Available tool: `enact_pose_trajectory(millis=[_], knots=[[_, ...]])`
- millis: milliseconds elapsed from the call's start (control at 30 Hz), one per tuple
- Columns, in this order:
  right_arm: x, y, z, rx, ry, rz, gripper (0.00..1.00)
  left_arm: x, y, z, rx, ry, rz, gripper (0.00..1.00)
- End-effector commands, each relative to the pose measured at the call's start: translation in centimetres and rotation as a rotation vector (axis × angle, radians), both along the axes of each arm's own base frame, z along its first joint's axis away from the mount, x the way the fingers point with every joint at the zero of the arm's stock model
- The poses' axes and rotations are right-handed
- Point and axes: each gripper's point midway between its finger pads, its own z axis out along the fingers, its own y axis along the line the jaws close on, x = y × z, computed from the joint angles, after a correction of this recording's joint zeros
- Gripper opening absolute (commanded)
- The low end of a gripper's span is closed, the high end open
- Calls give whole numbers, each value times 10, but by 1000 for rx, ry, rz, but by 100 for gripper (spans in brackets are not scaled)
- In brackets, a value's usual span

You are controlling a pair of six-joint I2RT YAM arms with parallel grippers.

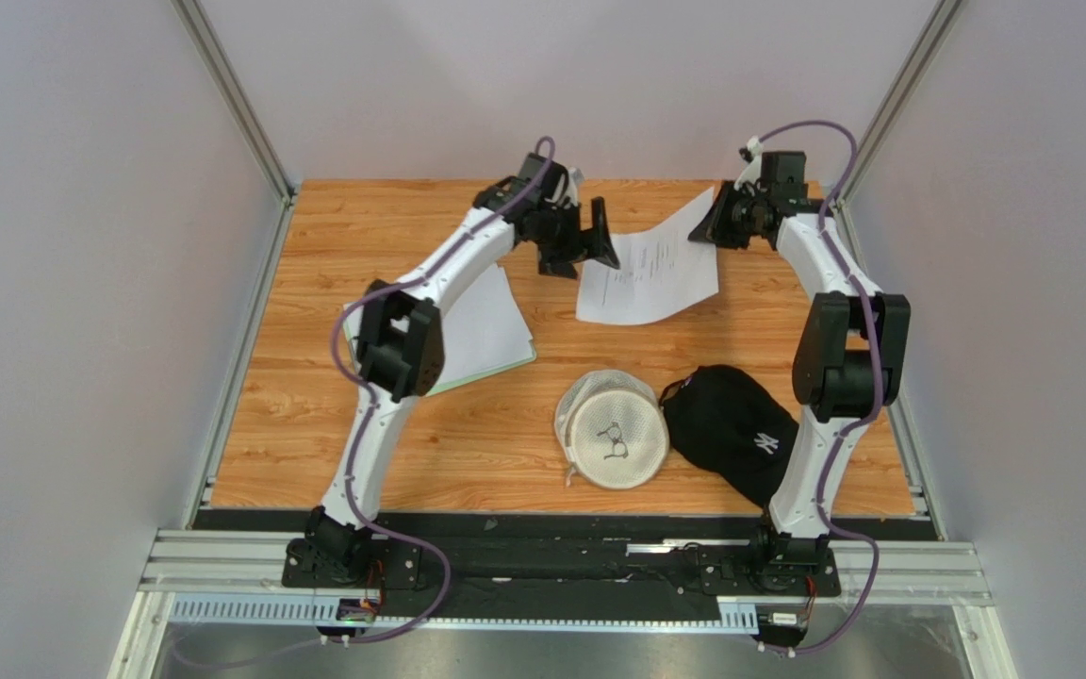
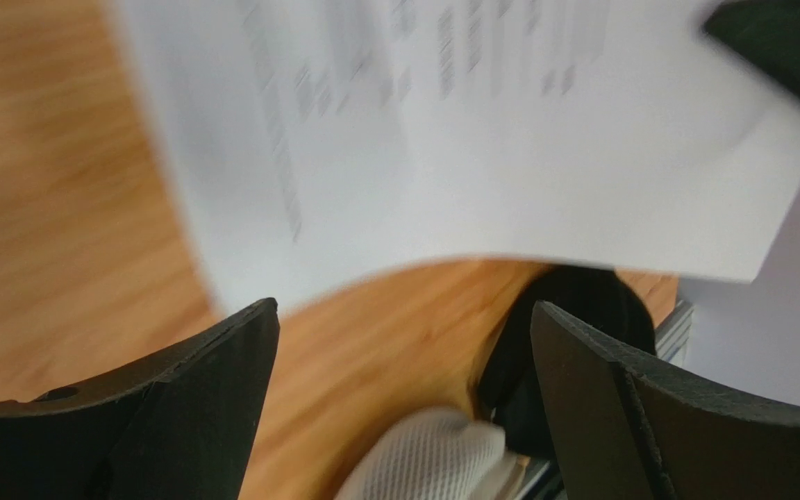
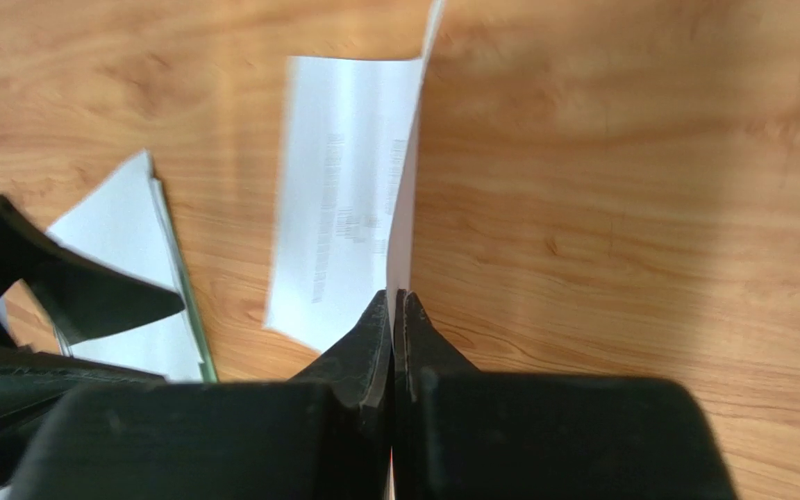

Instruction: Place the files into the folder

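Observation:
A printed white sheet point(image 1: 648, 269), one of the files, lies at the back middle of the table with its far right corner lifted. My right gripper point(image 1: 723, 219) is shut on that corner; in the right wrist view the paper's edge point(image 3: 406, 208) runs straight into the closed jaws point(image 3: 396, 299). My left gripper point(image 1: 584, 244) stands open beside the sheet's left edge, and the sheet point(image 2: 477, 135) hangs blurred just beyond its empty fingers point(image 2: 404, 344). The light-green folder point(image 1: 509, 365) lies at the left under the left arm, with white sheets point(image 1: 485, 326) on it.
A white mesh bag point(image 1: 613, 429) and a black cap point(image 1: 730, 425) lie on the wooden table point(image 1: 308, 425) near the front, right of centre. Metal frame posts and grey walls close in the sides and back.

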Motion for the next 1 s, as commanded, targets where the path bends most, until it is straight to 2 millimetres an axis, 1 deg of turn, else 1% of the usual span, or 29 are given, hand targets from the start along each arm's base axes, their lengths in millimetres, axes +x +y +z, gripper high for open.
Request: enact_pose_trajectory(millis=[0,33,67,100,133,167,200,233,267,300,333,367,400,433,467,500,533,567,600,667,700,733,767,800,833,867,900,933,967], knots=[[-12,52,122,-49,-275,102,0,-28,127,143,164,-297,84,99],[-21,83,128,-47,-295,155,0,-43,154,111,236,-235,108,99],[-26,101,136,-41,-321,186,0,-50,199,139,253,-293,216,98],[-34,118,150,-31,-356,217,0,-70,227,104,303,-212,251,97],[-50,158,162,-8,-387,294,0,-75,250,103,311,-220,306,97],[-56,178,175,12,-430,330,0,-84,294,119,324,-258,423,95],[-63,198,181,33,-450,366,0,-101,317,92,361,-194,462,95],[-83,237,205,82,-498,453,0,-109,337,89,382,-195,503,95],[-92,255,214,104,-513,493,0,-118,370,93,415,-206,597,95],[-99,269,224,121,-530,525,0,-128,382,78,440,-169,615,95],[-114,296,223,154,-508,589,0,-131,393,73,462,-162,626,94],[-123,306,247,195,-546,623,0,-134,408,65,487,-136,663,93],[-130,315,253,225,-547,647,0,-136,411,57,491,-113,663,93],[-141,324,258,297,-507,671,0,-135,414,50,494,-93,666,93],[-143,329,267,352,-523,684,0,-134,420,38,509,-53,676,95],[-147,334,270,395,-517,705,0,-134,422,30,510,-28,678,95],[-155,337,271,440,-498,744,0,-132,424,23,511,-4,684,96],[-154,341,270,470,-493,745,0,-132,427,9,520,41,686,97],[-152,343,252,463,-450,740,0,-131,430,3,526,59,689,97],[-141,342,224,430,-401,702,0,-132,439,-11,557,101,697,97],[-138,339,192,407,-338,687,0,-132,442,-14,571,106,697,97],[-132,335,178,395,-318,671,0,-131,445,-17,584,104,698,96],[-128,333,165,386,-303,659,0,-132,447,-23,594,122,692,94],[-122,332,143,369,-270,647,0,-131,448,-26,595,127,685,92],[-117,325,122,357,-235,635,0,-131,448,-31,597,140,668,90],[-111,324,111,358,-231,632,0,-131,445,-40,590,166,647,84],[-105,325,87,348,-192,628,0,-129,444,-43,579,171,635,83],[-99,321,77,349,-171,627,0,-125,441,-47,565,169,611,80],[-97,320,66,347,-148,631,0,-125,434,-58,532,202,580,74]])
